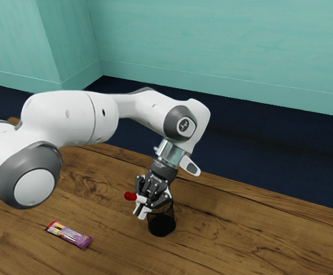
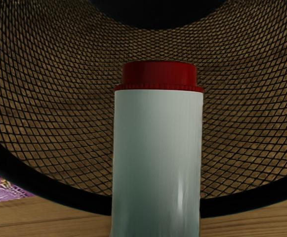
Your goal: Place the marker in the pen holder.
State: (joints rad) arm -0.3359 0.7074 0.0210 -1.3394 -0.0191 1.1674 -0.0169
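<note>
1. Table (image 1: 235, 229), wood-grained; supports the items below.
2. Gripper (image 1: 147, 201), black, two-finger; pinching the marker, near the pen holder's mouth.
3. Pen holder (image 1: 162, 224), black wire mesh, round; upright.
4. Packet (image 1: 69, 234), purple, red and yellow; flat, well apart from the holder.
5. Marker (image 2: 157, 153), white with red ends; held crosswise in the gripper, one end over the holder's mouth.
</note>
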